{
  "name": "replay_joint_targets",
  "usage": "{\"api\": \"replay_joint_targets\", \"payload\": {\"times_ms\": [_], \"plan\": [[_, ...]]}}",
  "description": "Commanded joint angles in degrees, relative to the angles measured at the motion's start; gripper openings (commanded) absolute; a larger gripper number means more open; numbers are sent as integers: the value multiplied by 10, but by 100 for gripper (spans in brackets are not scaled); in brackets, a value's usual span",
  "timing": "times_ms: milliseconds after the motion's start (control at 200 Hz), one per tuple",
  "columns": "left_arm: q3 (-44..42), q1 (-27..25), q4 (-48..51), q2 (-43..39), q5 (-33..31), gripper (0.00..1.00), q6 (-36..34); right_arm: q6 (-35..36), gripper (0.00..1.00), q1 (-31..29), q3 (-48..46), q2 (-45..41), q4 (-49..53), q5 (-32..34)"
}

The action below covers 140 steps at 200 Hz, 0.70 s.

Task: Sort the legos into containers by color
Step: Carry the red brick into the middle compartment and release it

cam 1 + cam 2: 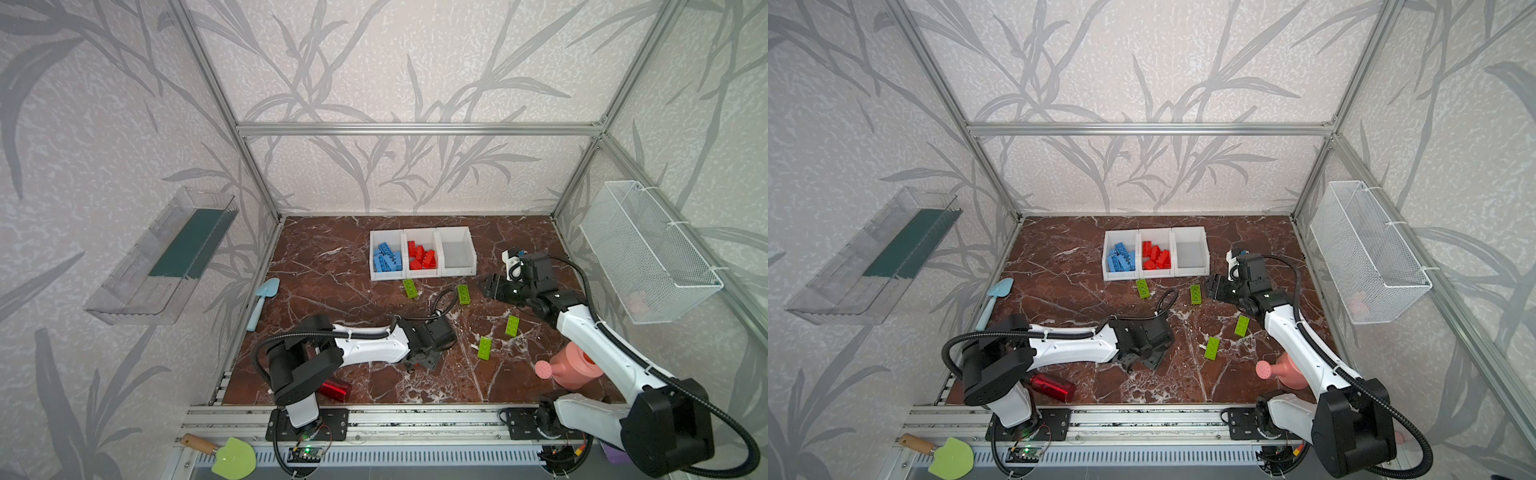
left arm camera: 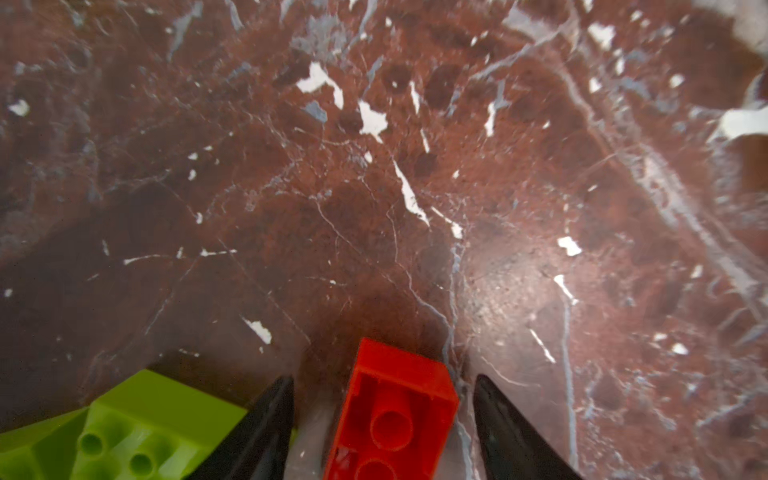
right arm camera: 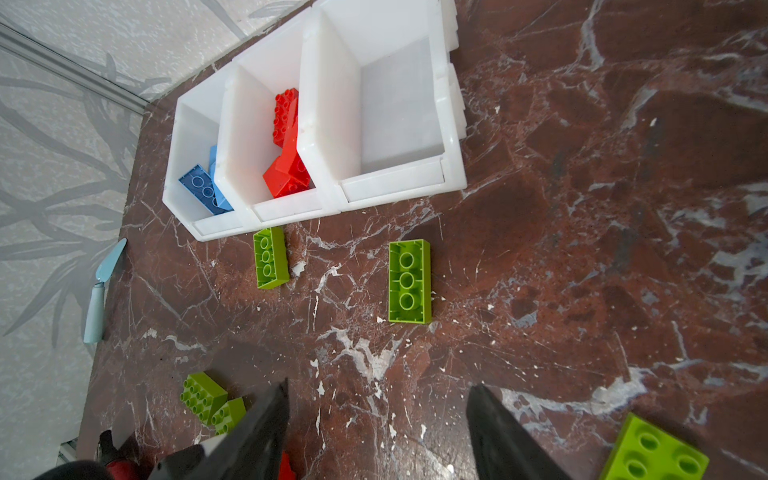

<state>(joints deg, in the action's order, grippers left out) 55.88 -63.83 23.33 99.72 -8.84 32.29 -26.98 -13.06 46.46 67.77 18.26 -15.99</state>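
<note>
One red lego [image 2: 392, 419] lies on the worktop [image 2: 374, 208] inside the left end effector [image 2: 382, 377], jaws spread with gaps both sides, long axis along the fingers [image 2: 266, 428]: released, not yet gripping. Right end effector [image 3: 377, 384] likewise released, empty, near the containers [image 3: 390, 188].

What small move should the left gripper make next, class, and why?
Probably close the left gripper on the red brick: the left wrist view shows it lying between the open jaws with a gap on each side, so it is not yet held. It could then go to the middle bin, which holds the other red bricks.
</note>
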Motion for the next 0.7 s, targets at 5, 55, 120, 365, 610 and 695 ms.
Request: {"api": "replay_joint_targets", "payload": {"times_ms": [5,55,120,365,610,695], "plan": [[-4,3,0,5,-10,57,0,4,69,2,-7,-20,-4,-9],[-5,2,1,2,-11,51,1,4,69,2,-9,-22,-3,-10],[-4,3,4,-2,-14,45,3,4,69,2,-13,-25,-6,-11],[14,5,12,-18,-31,35,7,-9,69,2,-46,-35,-28,-24],[68,54,20,-47,-10,34,-17,-38,69,2,-102,-61,-76,-33],[101,84,26,-47,5,34,-31,-49,69,2,-125,-69,-98,-34]]}}
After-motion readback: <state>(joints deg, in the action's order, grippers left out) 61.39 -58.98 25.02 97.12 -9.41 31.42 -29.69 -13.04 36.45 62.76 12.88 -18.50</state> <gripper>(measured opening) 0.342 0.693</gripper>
